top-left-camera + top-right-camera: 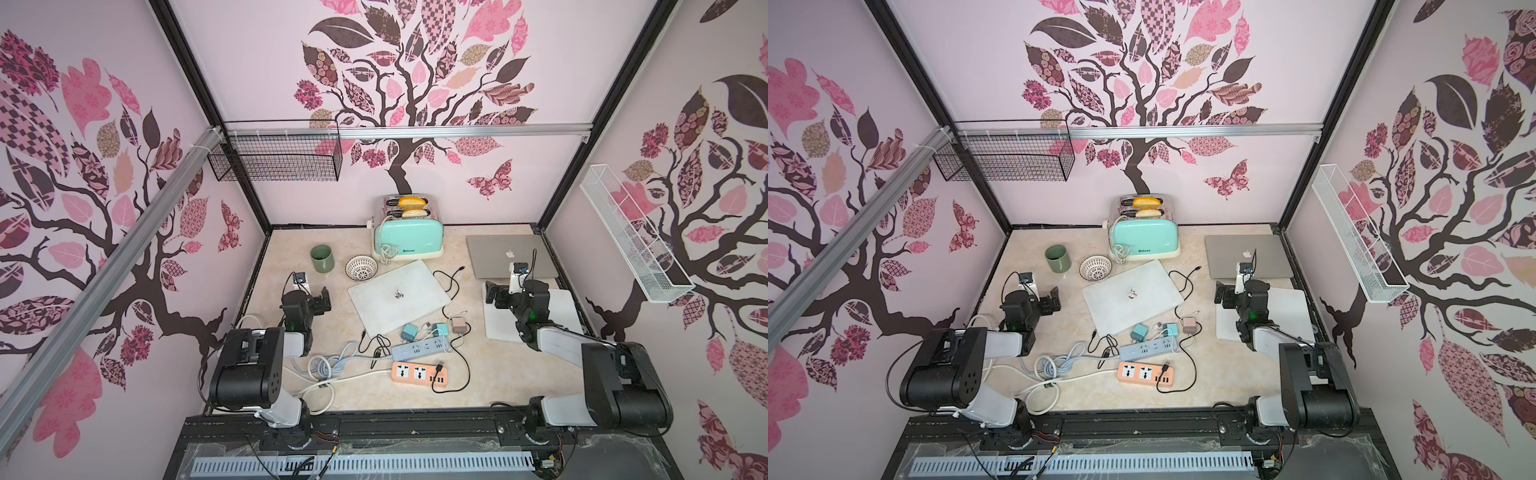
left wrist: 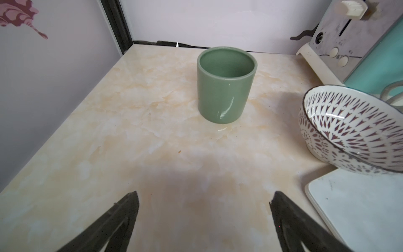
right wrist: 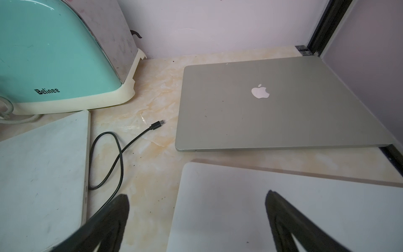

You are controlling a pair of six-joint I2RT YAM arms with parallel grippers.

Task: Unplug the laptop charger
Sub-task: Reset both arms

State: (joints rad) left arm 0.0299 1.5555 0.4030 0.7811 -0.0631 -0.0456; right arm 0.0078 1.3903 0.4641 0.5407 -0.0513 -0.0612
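Three small charger blocks, two teal [image 1: 409,331] [image 1: 439,332] and one pink [image 1: 458,325], sit at the far side of a grey power strip [image 1: 419,348]. Whether each is plugged in I cannot tell. A thin black cable [image 3: 118,152] lies between the white middle laptop [image 1: 397,297] and the grey Apple laptop [image 3: 272,104]. Its connector tip [image 3: 157,124] lies free on the table. My left gripper [image 1: 322,301] [image 2: 205,195] is open over bare table, left of the middle laptop. My right gripper [image 1: 492,293] [image 3: 197,194] is open above the edge of a third white laptop [image 3: 283,207].
A green cup [image 2: 225,83] and a patterned bowl [image 2: 353,131] stand ahead of the left gripper. A teal toaster [image 1: 409,239] is at the back. An orange power strip [image 1: 417,371] with a black plug, plus coiled grey and white cords [image 1: 328,365], lies near the front.
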